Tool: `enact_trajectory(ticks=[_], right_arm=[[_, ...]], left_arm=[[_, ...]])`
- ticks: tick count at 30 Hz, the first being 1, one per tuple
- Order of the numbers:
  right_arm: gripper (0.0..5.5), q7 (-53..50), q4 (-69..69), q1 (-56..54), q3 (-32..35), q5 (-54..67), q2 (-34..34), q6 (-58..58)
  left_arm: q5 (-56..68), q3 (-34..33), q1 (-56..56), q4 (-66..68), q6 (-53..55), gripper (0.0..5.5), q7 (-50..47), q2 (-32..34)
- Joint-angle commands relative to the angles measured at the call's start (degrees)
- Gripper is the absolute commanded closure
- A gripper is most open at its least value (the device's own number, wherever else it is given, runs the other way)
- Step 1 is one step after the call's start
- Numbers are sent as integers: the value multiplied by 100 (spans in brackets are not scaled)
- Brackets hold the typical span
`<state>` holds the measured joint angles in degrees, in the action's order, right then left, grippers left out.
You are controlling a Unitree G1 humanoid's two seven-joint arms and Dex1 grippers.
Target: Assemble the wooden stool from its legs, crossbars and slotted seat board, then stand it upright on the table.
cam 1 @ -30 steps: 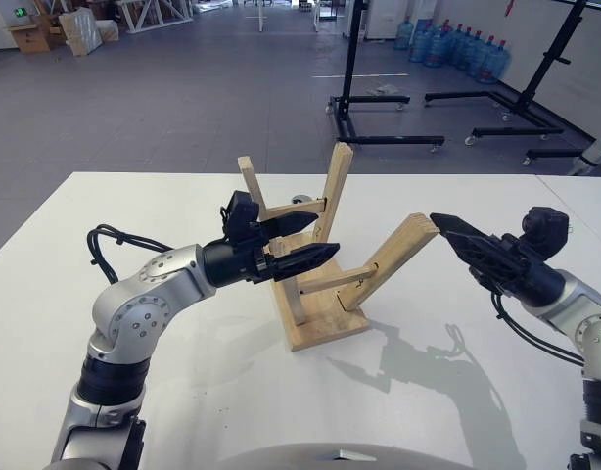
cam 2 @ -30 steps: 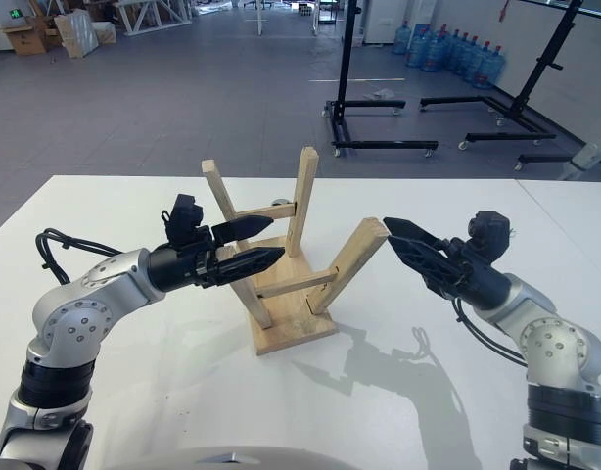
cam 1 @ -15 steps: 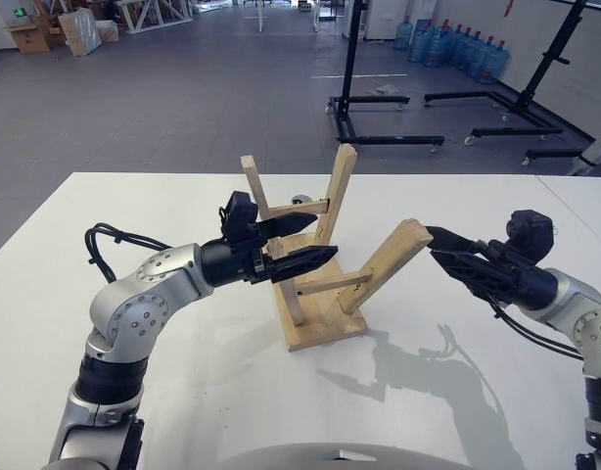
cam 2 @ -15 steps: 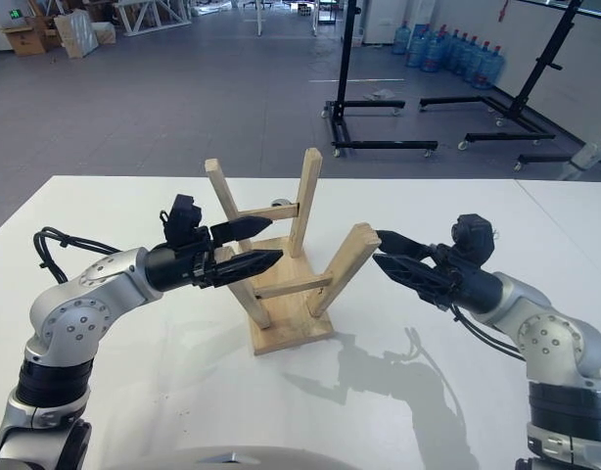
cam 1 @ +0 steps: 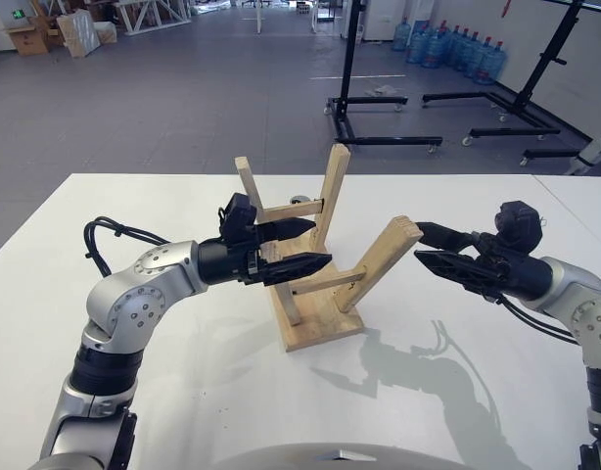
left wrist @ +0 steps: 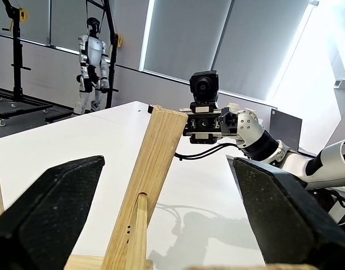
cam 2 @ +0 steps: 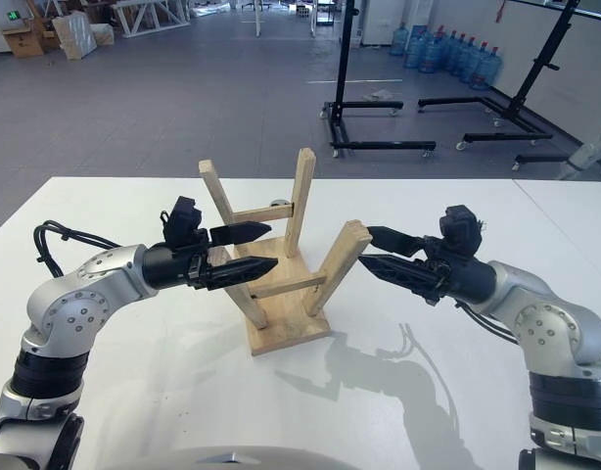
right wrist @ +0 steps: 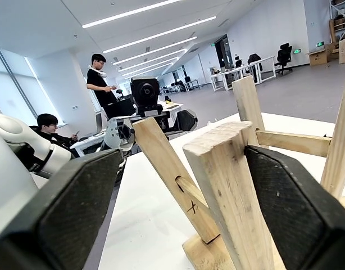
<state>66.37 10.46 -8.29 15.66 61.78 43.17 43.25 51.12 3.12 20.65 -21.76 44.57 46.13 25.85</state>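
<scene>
Two grippers are seen at either side of an upturned wooden stool (cam 1: 315, 264), which rests near the middle of the white surface (cam 1: 516, 411). The stool's seat board (cam 1: 320, 331) lies flat on the surface with the legs pointing upward. The rear left leg (cam 1: 247, 186) and the rear right leg (cam 1: 332, 191) are joined by an upper crossbar (cam 1: 286, 208). The near left leg (cam 1: 291, 304) is linked by a lower crossbar (cam 1: 325, 282) to a tilted leg (cam 1: 379, 269), which leans outward to the robot's right.

The left gripper (cam 1: 322, 242) is held level at the stool's left side, its fingers (left wrist: 49, 202) apart, one above the other, across the upper part of the near left leg. Whether that leg is touched cannot be told.

The right gripper (cam 1: 418, 242) is held level on the right, its fingers (right wrist: 66, 208) spread, with the tips just beside the top end of the tilted leg. In the right wrist view that leg end (right wrist: 228, 180) is seen between the two fingers, and nothing is clamped.
</scene>
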Motion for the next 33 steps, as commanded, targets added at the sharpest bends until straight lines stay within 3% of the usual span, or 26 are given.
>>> enact_trajectory(ticks=[1, 11, 18, 21, 27, 31, 33], right_arm=[[150, 376, 424, 316, -721, -263, -35, 165], [146, 282, 139, 298, 181, -319, 89, -198], [146, -32, 253, -178, 796, 236, -72, -211], [146, -335, 339, -772, 902, 445, -160, -361], [146, -865, 774, -1431, 139, 240, -944, -758], [146, -518, 426, -713, -1022, -1047, -1146, -1252], [146, -471, 304, -573, -1115, -1177, -1213, -1405]], left_arm=[[-358, 33, 433, 318, -208, 132, -135, -101], [-328, -678, 265, 471, -553, 11, 174, 116], [760, -1768, 475, 196, -632, 11, 16, 72], [875, -1945, 826, 320, -735, 11, -359, 1], [469, -1186, 683, 469, -602, 11, -819, -351], [-706, 268, -276, 940, -831, 11, -470, -394], [-948, 511, -517, 1080, -982, 11, -413, -405]])
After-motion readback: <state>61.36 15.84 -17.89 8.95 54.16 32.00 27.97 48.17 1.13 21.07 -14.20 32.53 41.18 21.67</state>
